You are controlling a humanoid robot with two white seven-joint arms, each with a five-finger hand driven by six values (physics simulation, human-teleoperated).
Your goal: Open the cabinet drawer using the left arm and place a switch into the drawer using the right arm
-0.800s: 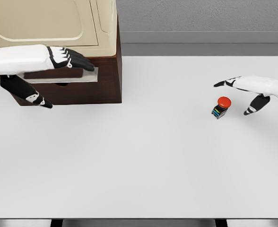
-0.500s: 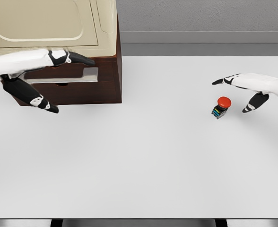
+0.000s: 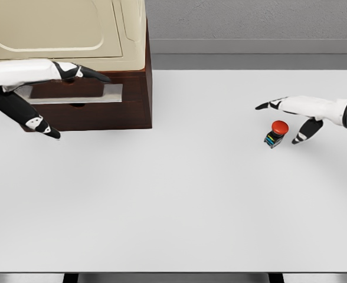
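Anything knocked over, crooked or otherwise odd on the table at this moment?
Nothing stands out. The switch rests alone on the white table, just short of the open right hand. The cabinet sits square at the far left, with the left hand at its drawer front.

I see a matt white table (image 3: 179, 200); the cabinet (image 3: 135, 109) looks like dark, smooth wood with a pale metal-looking handle (image 3: 97, 93). The switch (image 3: 275, 134) has a glossy red plastic cap; both hands look like smooth white and black plastic.
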